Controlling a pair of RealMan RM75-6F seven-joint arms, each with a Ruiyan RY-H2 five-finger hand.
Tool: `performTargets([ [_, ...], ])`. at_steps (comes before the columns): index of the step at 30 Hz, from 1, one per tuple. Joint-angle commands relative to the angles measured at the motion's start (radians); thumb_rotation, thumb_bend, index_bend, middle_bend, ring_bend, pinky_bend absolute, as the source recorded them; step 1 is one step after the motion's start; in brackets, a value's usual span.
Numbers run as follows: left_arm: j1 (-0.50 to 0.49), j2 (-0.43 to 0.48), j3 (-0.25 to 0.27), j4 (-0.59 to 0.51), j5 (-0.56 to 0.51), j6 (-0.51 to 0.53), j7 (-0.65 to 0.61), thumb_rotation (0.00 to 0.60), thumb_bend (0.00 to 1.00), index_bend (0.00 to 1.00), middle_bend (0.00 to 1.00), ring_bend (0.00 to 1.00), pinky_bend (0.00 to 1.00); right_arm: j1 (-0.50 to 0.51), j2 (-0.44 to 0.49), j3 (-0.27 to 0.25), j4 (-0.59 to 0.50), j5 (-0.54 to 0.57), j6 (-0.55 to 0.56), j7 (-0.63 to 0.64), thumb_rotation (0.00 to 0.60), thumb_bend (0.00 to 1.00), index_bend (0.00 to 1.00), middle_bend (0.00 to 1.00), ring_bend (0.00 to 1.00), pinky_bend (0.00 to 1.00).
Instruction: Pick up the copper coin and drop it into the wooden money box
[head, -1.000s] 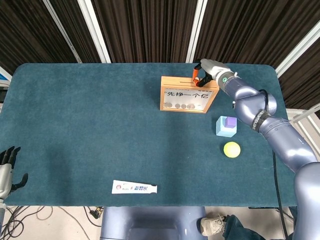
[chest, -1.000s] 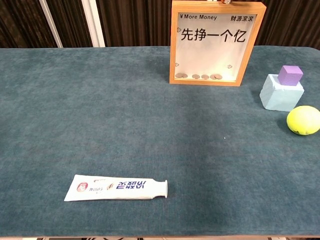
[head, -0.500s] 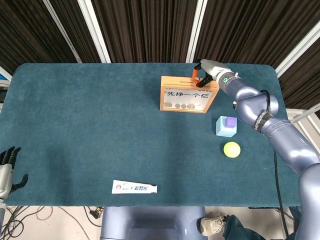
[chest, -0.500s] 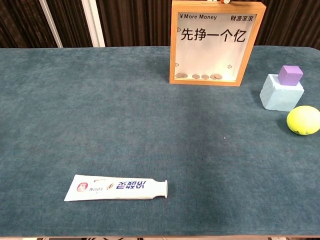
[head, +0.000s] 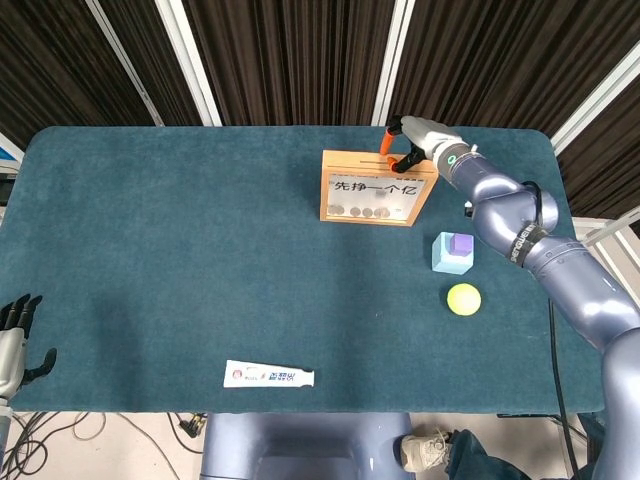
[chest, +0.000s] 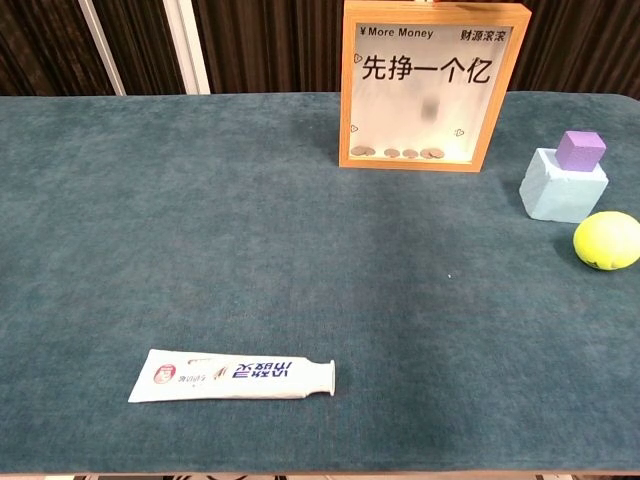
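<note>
Two blocks and a ball flank the right robot hand, fingers spread, over the money box.

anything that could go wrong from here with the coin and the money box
1. A blurred coin shows mid-pane in the wooden money box, apparently falling; it may bounce or settle on edge rather than flat among the coins along the bottom.
2. The right robot hand hangs at the box's top edge; pulling back carelessly could clip the upright box and tip it.
3. The purple cube on the light blue block lies near the right arm's retreat path.
</note>
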Motion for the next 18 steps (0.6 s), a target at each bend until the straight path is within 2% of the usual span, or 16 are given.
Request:
performTargets([
  [1,-0.001,0.0,0.0,0.0,-0.002,-0.001,0.001,0.6,0.37,0.08,0.0,0.0,0.06,-0.002,0.002,0.001,-0.004,0.0,0.003,0.002,0.6,0.58,0.34,0.04,0.0,0.0],
  [10,-0.002,0.002,0.0,-0.003,-0.007,-0.002,0.002,0.6,0.37,0.08,0.0,0.0,0.06,-0.016,0.021,0.021,-0.04,0.003,0.04,0.008,0.6,0.58,0.33,0.04,0.0,0.0],
  [13,-0.002,0.003,0.002,-0.003,-0.007,-0.003,0.004,0.6,0.37,0.08,0.0,0.0,0.06,-0.046,0.046,0.032,-0.101,-0.01,0.128,-0.006,0.6,0.56,0.31,0.04,0.0,0.0],
  [18,-0.001,0.002,0.003,-0.003,0.0,0.002,0.001,0.6,0.37,0.08,0.0,0.0,0.06,-0.134,0.122,0.013,-0.281,-0.042,0.357,-0.044,0.6,0.52,0.28,0.04,0.0,0.0],
])
